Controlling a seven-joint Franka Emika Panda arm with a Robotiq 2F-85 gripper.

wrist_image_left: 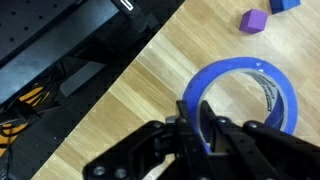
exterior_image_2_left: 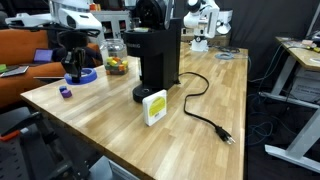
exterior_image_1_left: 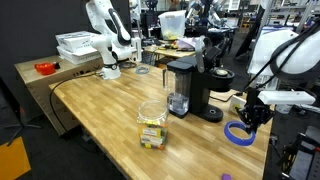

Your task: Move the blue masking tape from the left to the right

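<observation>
The blue masking tape (wrist_image_left: 262, 74) is a flat blue-violet ring near the table's corner. It shows in both exterior views (exterior_image_1_left: 240, 134) (exterior_image_2_left: 84, 76). My gripper (wrist_image_left: 196, 128) stands over it with one finger inside the ring and one outside, closed on the near rim. In both exterior views the gripper (exterior_image_1_left: 252, 118) (exterior_image_2_left: 74, 68) points straight down at the tape's edge. The ring is held up clear of the wood.
A tiny purple piece (wrist_image_left: 253, 20) (exterior_image_2_left: 65, 92) lies by the ring, close to the table edge (wrist_image_left: 120, 80). A black coffee maker (exterior_image_1_left: 190, 85) (exterior_image_2_left: 158, 55), a candy jar (exterior_image_1_left: 152, 125), a white-and-yellow box (exterior_image_2_left: 154, 107) and a power cord (exterior_image_2_left: 205, 110) stand further along the table.
</observation>
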